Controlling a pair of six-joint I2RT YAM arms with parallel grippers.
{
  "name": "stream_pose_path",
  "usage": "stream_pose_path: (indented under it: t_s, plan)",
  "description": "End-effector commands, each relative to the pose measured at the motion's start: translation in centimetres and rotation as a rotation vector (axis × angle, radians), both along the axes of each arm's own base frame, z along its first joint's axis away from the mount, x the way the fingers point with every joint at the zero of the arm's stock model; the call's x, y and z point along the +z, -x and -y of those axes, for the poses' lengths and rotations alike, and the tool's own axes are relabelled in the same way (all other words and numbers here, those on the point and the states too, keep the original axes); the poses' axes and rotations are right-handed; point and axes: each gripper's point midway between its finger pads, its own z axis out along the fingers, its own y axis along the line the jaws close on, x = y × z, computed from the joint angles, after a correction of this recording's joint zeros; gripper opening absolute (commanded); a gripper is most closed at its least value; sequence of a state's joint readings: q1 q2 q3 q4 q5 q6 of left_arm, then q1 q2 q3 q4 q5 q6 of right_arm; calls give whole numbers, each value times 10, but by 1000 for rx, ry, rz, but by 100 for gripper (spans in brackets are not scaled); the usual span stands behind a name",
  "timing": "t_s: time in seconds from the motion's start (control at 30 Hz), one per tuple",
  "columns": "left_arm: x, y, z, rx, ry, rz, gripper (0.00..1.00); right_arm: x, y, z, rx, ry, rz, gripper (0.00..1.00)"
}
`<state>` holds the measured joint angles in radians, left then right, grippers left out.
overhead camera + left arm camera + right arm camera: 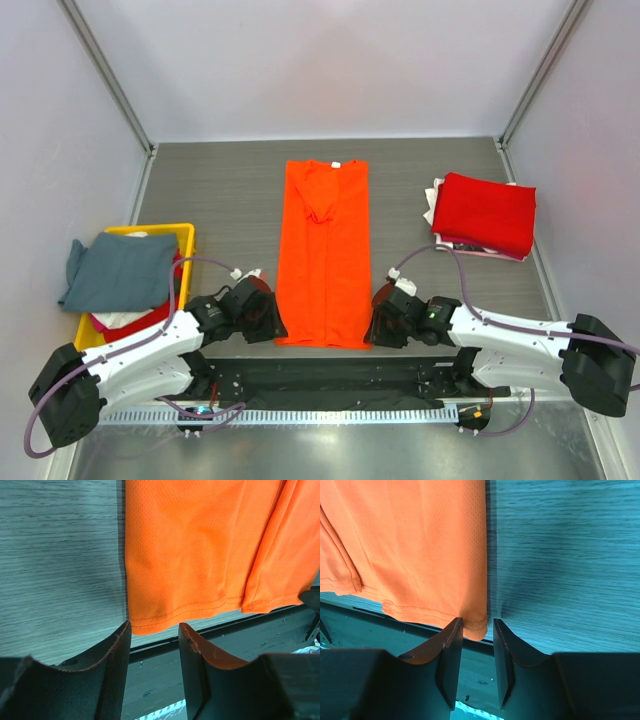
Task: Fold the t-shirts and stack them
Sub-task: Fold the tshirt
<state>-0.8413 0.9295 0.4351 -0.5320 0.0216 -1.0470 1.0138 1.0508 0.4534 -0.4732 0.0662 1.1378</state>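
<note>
Top view: orange t-shirt lies flat in the middle of the desk, folded into a long strip, collar at the far end. Left gripper sits at its near-left corner, right gripper at its near-right corner. A folded red t-shirt tops a pile at far right. A grey-blue t-shirt drapes over the yellow bin at left.

Left wrist: I see the jaws partly open, left hem corner at their mouth, not pinched.

Right wrist: jaws closer together but apart, right hem corner between the tips, nothing clamped.
</note>
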Motion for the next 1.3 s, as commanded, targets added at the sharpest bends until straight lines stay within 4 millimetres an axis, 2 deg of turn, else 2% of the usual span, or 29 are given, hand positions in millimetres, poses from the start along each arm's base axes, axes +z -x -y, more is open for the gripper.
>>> stream_pose_path:
  t_s: [0.0, 0.4, 0.8, 1.07, 1.13, 1.23, 1.27]
  plan:
    - [1, 0, 1, -4, 11, 0, 44, 7, -7, -8, -33, -52, 40, 36]
    - [0, 1, -8, 22, 7, -9, 43, 5, -7, -10, -25, -66, 49, 29]
    - [-8, -4, -5, 42, 27, -13, 40, 1, -7, -12, -10, -62, 43, 16]
    - [-12, -4, 4, 36, 62, -38, 34, 0, -5, -12, -11, -61, 33, 14]
    - [-15, -2, 5, 34, 70, -47, 26, 0, -5, -11, -12, -60, 34, 10]
    - [-13, -3, 9, 31, 87, -45, 9, 2, -6, -13, -7, -67, 40, 3]
    - [-11, -4, 10, 30, 90, -42, 0, 3, -6, -13, -5, -70, 41, 2]
